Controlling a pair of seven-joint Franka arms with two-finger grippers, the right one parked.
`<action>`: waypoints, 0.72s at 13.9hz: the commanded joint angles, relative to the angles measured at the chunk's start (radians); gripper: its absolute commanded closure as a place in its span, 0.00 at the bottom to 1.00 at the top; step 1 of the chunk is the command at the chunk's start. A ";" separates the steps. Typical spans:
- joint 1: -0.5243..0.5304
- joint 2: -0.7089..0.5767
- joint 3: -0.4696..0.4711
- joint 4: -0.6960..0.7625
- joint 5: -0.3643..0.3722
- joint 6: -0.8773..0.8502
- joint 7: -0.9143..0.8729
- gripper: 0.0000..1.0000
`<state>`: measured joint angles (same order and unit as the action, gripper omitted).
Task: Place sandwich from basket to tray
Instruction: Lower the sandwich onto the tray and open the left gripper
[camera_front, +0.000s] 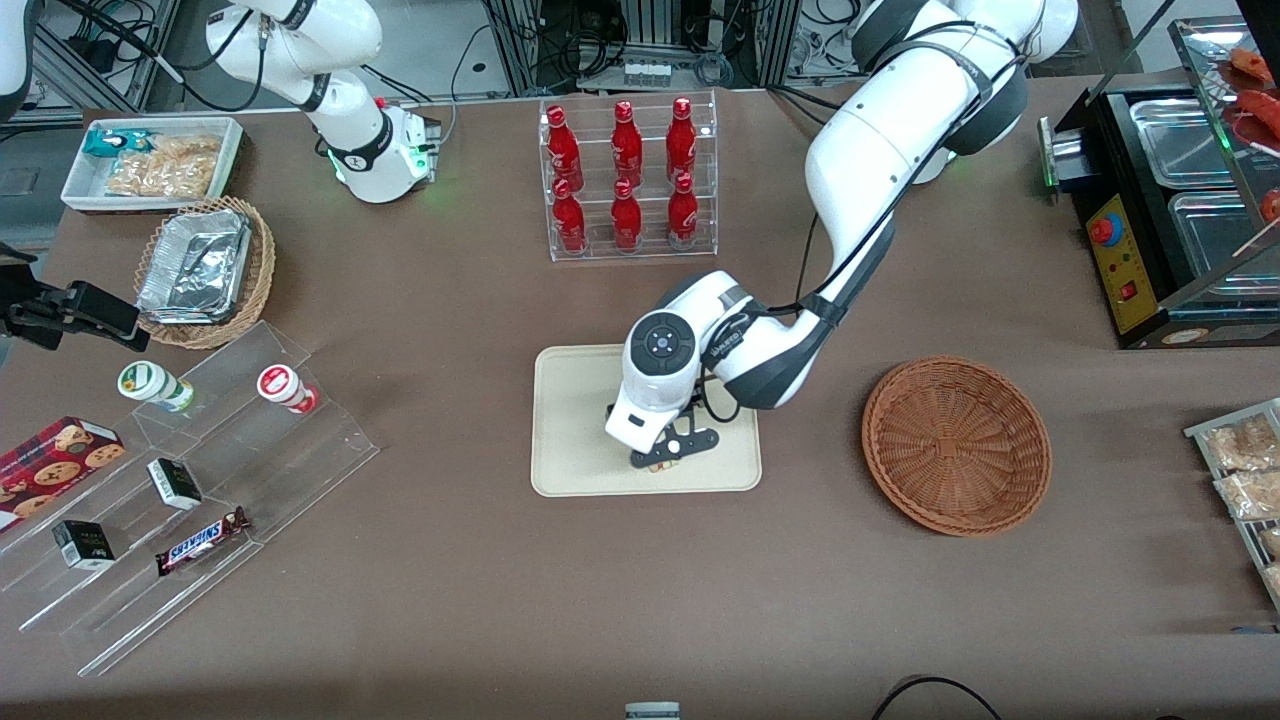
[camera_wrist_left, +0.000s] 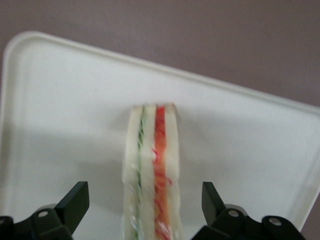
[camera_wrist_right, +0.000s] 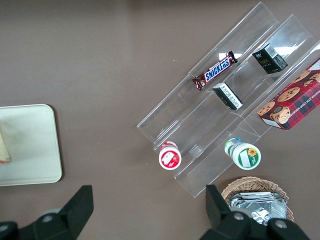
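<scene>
The sandwich (camera_wrist_left: 152, 165), a white-bread wedge with green and red filling in clear wrap, stands on its edge on the cream tray (camera_wrist_left: 60, 100). My left gripper (camera_wrist_left: 144, 190) is open, with one finger on each side of the sandwich and a gap at both. In the front view the gripper (camera_front: 668, 455) hangs low over the tray (camera_front: 570, 420) and hides nearly all of the sandwich. The reddish-brown wicker basket (camera_front: 955, 445) lies beside the tray, toward the working arm's end of the table, with nothing in it.
A clear rack of red bottles (camera_front: 625, 180) stands farther from the front camera than the tray. Toward the parked arm's end are a stepped clear shelf with snacks (camera_front: 190, 470), a lighter wicker basket with foil trays (camera_front: 205, 270) and a white bin (camera_front: 150, 160).
</scene>
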<state>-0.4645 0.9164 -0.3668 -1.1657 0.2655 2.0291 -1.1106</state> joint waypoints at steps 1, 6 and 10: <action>-0.003 -0.075 0.043 0.018 0.015 -0.090 -0.028 0.00; 0.148 -0.258 0.040 0.004 -0.009 -0.366 0.029 0.00; 0.344 -0.460 0.040 -0.164 -0.112 -0.527 0.358 0.00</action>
<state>-0.2193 0.5907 -0.3193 -1.1635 0.2113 1.5051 -0.8840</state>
